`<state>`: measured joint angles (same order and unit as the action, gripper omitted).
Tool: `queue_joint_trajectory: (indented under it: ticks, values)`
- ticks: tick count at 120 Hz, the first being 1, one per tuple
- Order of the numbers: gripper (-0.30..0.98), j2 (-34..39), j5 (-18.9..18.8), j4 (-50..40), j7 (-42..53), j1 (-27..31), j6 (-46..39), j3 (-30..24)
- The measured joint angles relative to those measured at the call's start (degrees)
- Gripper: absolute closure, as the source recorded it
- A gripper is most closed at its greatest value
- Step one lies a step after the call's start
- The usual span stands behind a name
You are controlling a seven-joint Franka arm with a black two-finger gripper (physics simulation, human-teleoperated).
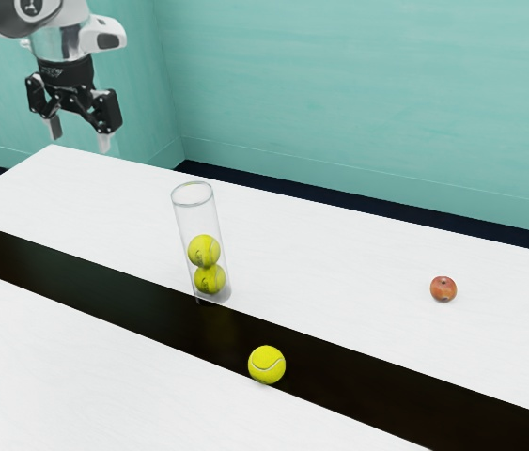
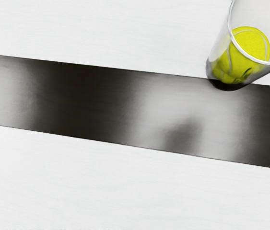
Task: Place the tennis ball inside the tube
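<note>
In the exterior view, the claw [image 1: 79,137] hangs with parted fingers at ten o'clock from the tube [image 1: 198,222]; the loose ball [image 1: 267,365] lies at five o'clock.

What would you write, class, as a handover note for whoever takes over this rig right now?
Pincer: open and empty, raised at the exterior view's upper left.
Loose tennis ball: outside the tube, by the dark strip's edge nearest the exterior camera.
Tube: standing, two other balls inside.
Done: none of the loose ball's transfer; it is not grasped.
Left: grasp it, carry it over the tube's open top, release it inside.
</note>
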<state>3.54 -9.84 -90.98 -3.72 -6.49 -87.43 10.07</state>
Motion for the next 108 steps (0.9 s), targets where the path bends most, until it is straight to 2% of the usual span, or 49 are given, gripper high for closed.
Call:
queue_joint_trajectory:
  ticks: [22,38,44,62,88,108]
  values:
    - [0.00,0.4,0.3,-0.3,-0.6,0.4,-0.1,-1.0]
    - [0.00,0.3,0.5,-2.0,-1.1,-5.4,-0.7,-1.2]
    - [0.00,0.3,1.9,-4.0,-1.6,-8.2,-1.9,-1.2]
    - [0.00,0.5,7.3,-14.0,-3.4,-14.4,-10.3,-1.3]
    - [0.00,0.4,13.1,-28.3,-7.1,-15.6,-24.8,-5.4]
    - [0.00,-0.4,14.9,-34.5,-9.9,-16.4,-32.0,-6.8]
